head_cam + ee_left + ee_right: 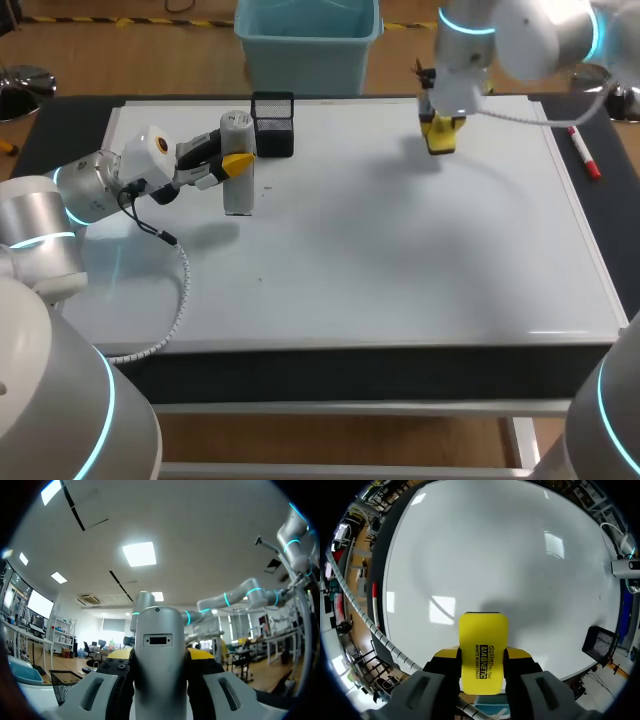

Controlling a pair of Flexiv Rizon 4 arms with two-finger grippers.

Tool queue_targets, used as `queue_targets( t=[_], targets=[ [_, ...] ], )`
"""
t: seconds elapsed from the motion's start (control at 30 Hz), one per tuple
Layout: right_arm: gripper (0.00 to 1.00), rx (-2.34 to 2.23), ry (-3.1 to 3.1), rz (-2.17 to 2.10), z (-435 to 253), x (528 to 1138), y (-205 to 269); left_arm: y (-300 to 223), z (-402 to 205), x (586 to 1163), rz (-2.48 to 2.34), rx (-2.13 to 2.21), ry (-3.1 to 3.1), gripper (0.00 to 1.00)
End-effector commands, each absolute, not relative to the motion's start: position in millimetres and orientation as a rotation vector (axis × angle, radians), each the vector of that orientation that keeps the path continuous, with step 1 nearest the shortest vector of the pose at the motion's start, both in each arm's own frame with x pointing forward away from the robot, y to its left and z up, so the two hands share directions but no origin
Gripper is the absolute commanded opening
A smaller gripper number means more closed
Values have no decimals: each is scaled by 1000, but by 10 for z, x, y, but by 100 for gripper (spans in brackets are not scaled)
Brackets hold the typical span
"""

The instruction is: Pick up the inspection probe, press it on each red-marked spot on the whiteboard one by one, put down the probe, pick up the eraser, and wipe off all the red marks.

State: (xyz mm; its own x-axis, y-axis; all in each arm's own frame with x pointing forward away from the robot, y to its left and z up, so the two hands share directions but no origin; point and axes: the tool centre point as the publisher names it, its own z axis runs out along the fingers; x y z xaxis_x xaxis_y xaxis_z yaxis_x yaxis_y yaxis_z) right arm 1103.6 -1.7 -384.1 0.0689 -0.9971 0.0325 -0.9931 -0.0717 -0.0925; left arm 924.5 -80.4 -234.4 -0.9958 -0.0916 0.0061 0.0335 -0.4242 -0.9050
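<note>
The whiteboard point(400, 260) covers most of the table. On its far left part the left gripper point(234, 162) has its fingers clamped on the grey probe point(237, 195), which stands upright just beside a black mesh basket point(272, 125); I cannot tell if its lower end touches the board. Over the far right part the right gripper point(441, 130) presses both fingers on the yellow eraser point(483, 647), and a red marker point(585, 155) lies just beside the board's right edge.

probe point(158, 660): its lower end is running off the view's edge.
eraser point(483, 652): in the head view my right arm point(470, 60) is covering part of it.
specks point(262, 280) on whiteboard point(400, 250): I'm finding them too small to tell.
</note>
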Motion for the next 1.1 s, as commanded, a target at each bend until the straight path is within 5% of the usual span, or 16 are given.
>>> queue_targets(
  t=[0.03,1.1],
  targets=[
    [0,-2342,2170,-33,-3832,11263,137,-804,-2342,9245,-2590,-80,1639,0],
    [0,-2293,2268,207,-4124,11786,373,-804,-2342,9245,-2590,-80,1639,0]
  ],
)
